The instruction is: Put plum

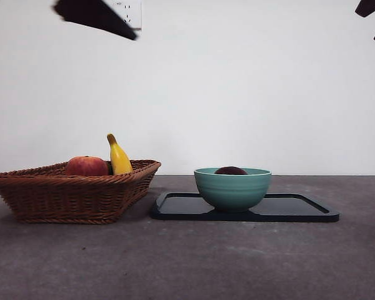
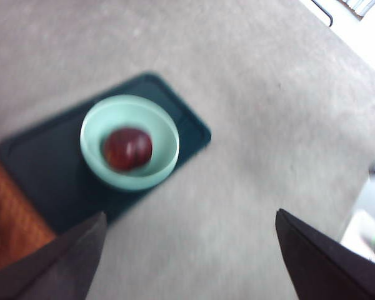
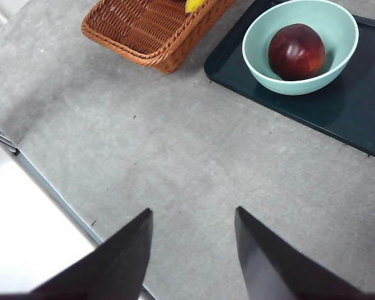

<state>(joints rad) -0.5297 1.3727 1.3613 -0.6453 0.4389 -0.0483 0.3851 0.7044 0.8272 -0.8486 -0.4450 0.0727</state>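
The dark maroon plum lies inside the teal bowl, only its top showing over the rim in the front view. It also shows in the left wrist view and the right wrist view. The bowl stands on a dark tray. My left gripper is open and empty, high above the table to one side of the bowl. My right gripper is open and empty, high above bare table, away from the tray.
A wicker basket stands left of the tray and holds a red-orange fruit and a yellow banana. The basket also shows in the right wrist view. The table's edge runs near my right gripper.
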